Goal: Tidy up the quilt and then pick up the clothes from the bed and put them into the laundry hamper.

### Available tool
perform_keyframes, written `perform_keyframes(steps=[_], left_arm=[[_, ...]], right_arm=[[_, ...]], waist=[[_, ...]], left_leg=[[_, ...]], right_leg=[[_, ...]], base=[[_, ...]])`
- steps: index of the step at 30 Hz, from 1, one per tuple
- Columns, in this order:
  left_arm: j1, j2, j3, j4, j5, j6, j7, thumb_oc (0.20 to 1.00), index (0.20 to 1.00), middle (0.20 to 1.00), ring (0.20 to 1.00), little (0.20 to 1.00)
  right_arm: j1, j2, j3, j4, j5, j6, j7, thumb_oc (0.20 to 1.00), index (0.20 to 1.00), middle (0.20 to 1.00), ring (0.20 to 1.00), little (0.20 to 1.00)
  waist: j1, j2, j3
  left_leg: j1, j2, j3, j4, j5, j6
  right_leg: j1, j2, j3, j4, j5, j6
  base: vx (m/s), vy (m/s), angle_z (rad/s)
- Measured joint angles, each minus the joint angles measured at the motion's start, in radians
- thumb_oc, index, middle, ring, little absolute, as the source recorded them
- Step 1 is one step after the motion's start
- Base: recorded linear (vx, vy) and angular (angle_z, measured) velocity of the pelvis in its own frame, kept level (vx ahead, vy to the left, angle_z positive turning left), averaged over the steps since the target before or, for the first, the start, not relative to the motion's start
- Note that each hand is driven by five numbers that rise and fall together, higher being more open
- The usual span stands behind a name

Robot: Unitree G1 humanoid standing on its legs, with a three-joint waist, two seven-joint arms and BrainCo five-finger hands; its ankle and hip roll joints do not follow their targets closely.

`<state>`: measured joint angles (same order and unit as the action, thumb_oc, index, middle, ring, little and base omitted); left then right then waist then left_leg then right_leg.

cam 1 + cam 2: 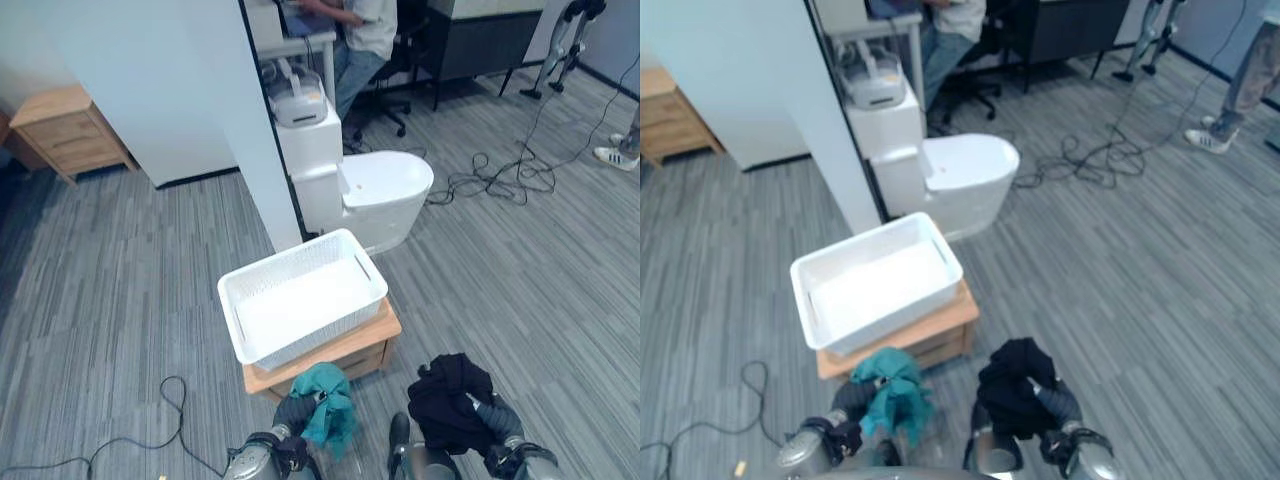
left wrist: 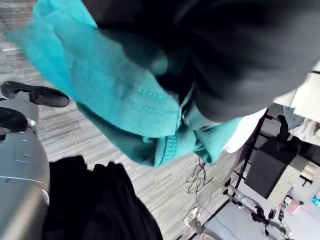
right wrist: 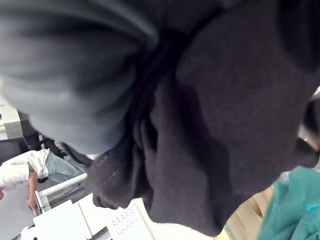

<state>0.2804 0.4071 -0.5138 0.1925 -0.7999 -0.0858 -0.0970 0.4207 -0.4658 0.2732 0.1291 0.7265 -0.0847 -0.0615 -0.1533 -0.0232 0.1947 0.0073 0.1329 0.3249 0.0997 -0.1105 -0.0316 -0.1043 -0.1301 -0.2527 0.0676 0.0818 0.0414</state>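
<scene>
Left hand (image 1: pixel 296 412) clutches teal garment (image 1: pixel 328 408) | right hand (image 1: pixel 492 415) clutches black garment (image 1: pixel 448 402) | white hamper (image 1: pixel 300 297) empty, no legible writing

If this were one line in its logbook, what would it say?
left hand: holds teal garment | right hand: holds black garment | white perforated plastic hamper: empty, ahead

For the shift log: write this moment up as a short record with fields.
left robot hand: shut on teal garment, bunched, held low in front of the hamper
right robot hand: shut on black garment, bunched
laundry hamper: white, perforated, nothing inside, sitting on low wooden stand
behind hamper: white toilet
background: seated person at a desk
</scene>
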Motion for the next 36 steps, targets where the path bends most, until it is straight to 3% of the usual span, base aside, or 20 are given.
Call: perform_keyframes(steps=[3,6,9,13,17,19,23,25,30,33,36], left_arm=[[0.051,-0.006,0.065,-0.028,0.011,-0.016,0.054,0.2,0.2,0.2,0.2,0.2],[0.077,0.019,0.167,-0.061,0.082,-0.057,0.148,0.2,0.2,0.2,0.2,0.2],[0.067,0.05,0.27,-0.106,0.155,-0.108,0.223,0.2,0.2,0.2,0.2,0.2],[0.023,0.086,0.373,-0.201,0.229,-0.145,0.27,0.2,0.2,0.2,0.2,0.2],[-0.093,0.138,0.452,-0.308,0.303,-0.149,0.305,0.2,0.2,0.2,0.2,0.2],[-0.201,0.206,0.467,-0.355,0.326,-0.147,0.337,0.2,0.2,0.2,0.2,0.2],[-0.455,0.298,0.433,-0.378,0.384,-0.081,0.417,0.2,0.2,0.2,0.2,0.2],[-0.572,0.332,0.402,-0.382,0.393,-0.038,0.441,0.2,0.2,0.2,0.2,0.2],[-0.722,0.342,0.334,-0.362,0.39,0.077,0.481,0.2,0.2,0.2,0.2,0.2],[-0.797,0.339,0.268,-0.287,0.387,0.142,0.495,0.2,0.2,0.2,0.2,0.2],[-0.796,0.326,0.247,-0.243,0.385,0.171,0.519,0.2,0.2,0.2,0.2,0.2]], right_arm=[[0.02,-0.002,-0.014,0.002,0.0,0.001,0.002,0.2,0.2,0.2,0.2,0.2],[0.033,0.02,-0.045,0.003,-0.001,0.013,0.015,0.2,0.2,0.2,0.2,0.2],[0.032,0.018,-0.05,0.002,-0.011,0.039,0.028,0.2,0.2,0.2,0.2,0.2],[0.045,0.018,-0.065,0.002,-0.022,0.079,0.062,0.2,0.2,0.2,0.2,0.2],[0.068,0.017,-0.074,0.003,-0.053,0.118,0.098,0.2,0.2,0.2,0.2,0.2],[0.075,0.018,-0.067,0.005,-0.06,0.133,0.111,0.2,0.2,0.2,0.2,0.2],[0.068,0.016,-0.044,0.009,-0.062,0.133,0.111,0.2,0.2,0.2,0.2,0.2],[0.053,0.015,-0.03,0.009,-0.088,0.134,0.112,0.2,0.2,0.2,0.2,0.2],[0.026,0.002,-0.03,0.012,-0.101,0.15,0.133,0.2,0.2,0.2,0.2,0.2],[-0.004,-0.021,-0.03,0.012,-0.137,0.167,0.134,0.2,0.2,0.2,0.2,0.2],[-0.012,-0.035,-0.039,0.012,-0.137,0.171,0.134,0.2,0.2,0.2,0.2,0.2]], waist=[[0.028,-0.006,-0.006],[0.034,-0.014,-0.019],[0.05,0.009,-0.029],[0.047,0.04,-0.038],[0.039,0.045,-0.044],[0.014,0.048,-0.045],[-0.014,0.051,-0.045],[-0.05,0.06,-0.044],[-0.114,0.093,-0.032],[-0.151,0.128,-0.017],[-0.164,0.149,-0.003]], left_leg=[[0.014,-0.035,-0.002,-0.067,0.048,-0.008],[0.024,-0.057,-0.01,-0.127,0.09,-0.008],[0.032,-0.055,-0.011,-0.165,0.117,-0.007],[0.055,-0.054,-0.012,-0.186,0.139,-0.006],[0.066,-0.052,-0.006,-0.186,0.147,-0.007],[0.066,-0.05,-0.001,-0.186,0.169,-0.007],[0.064,-0.052,0.022,-0.18,0.182,-0.007],[0.065,-0.053,0.03,-0.18,0.182,-0.008],[0.084,-0.054,0.07,-0.18,0.179,-0.012],[0.086,-0.052,0.08,-0.181,0.169,-0.02],[0.086,-0.05,0.104,-0.186,0.16,-0.03]], right_leg=[[-0.005,-0.01,0.06,-0.021,0.022,0.034],[-0.007,-0.02,0.079,-0.023,0.023,0.035],[0.014,-0.008,0.071,-0.075,0.03,0.045],[0.044,-0.001,0.07,-0.108,0.037,0.055],[0.064,0.001,0.07,-0.13,0.047,0.063],[0.072,0.003,0.07,-0.142,0.059,0.065],[0.069,0.003,0.083,-0.146,0.083,0.07],[0.06,0.004,0.095,-0.146,0.083,0.07],[0.055,0.009,0.131,-0.146,0.084,0.069],[0.048,0.013,0.149,-0.146,0.085,0.068],[0.034,0.017,0.165,-0.146,0.085,0.064]], base=[[0.06,0.049,0.08],[0.09,0.133,0.41],[0.06,0.101,0.24],[0.08,0.076,-0.02],[0.05,0.013,-0.03],[0.02,0.001,0.04],[0.01,0.017,-0.09],[0.02,0.033,-0.16],[0.05,0.019,-0.25],[0.02,0.027,-0.18],[0.01,0.034,-0.24]])
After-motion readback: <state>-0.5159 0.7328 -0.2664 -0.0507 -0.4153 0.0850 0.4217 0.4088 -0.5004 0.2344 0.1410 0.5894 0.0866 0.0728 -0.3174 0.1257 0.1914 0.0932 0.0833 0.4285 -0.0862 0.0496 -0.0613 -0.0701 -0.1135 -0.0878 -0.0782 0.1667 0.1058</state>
